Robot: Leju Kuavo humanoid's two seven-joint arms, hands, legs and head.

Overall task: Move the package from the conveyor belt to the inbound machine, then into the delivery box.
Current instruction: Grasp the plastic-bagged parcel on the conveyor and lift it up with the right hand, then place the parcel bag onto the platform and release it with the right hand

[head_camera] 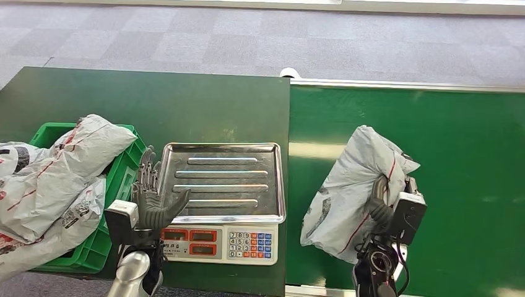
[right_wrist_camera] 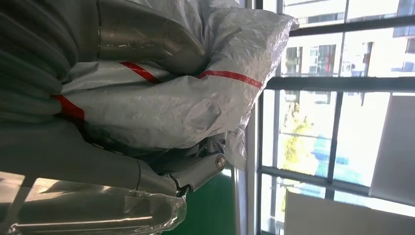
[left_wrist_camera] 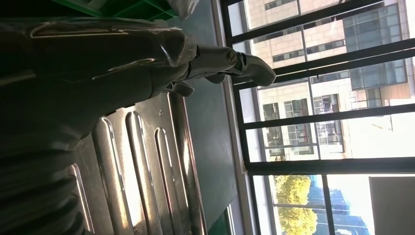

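My right hand [right_wrist_camera: 161, 161] is wrapped around the white plastic mail package [head_camera: 356, 189], thumb on one face and fingers on the other, as the right wrist view shows with the red-striped film bulging between them; I grip it by its right side because a soft bag gives no firm edge and needs a broad squeeze. The package is over the green conveyor belt [head_camera: 458, 161], well to the right of the weighing scale [head_camera: 223, 210]. Whether its far end rests on the belt I cannot tell. The scale, which I take to be the inbound machine, sits on the dark green table [head_camera: 155, 105] with its ribbed steel tray [head_camera: 220, 179] bare and its keypad facing me, ready to receive the bag. My left hand [head_camera: 151, 192] waits just beside the tray's left edge, empty, fingers extended and apart, likely placed there to take the bag over once it has been weighed. Left of it the green delivery box [head_camera: 117, 185] already holds several similar grey-white packages [head_camera: 56, 179], piled above its rim, so my bag would have to go on top.
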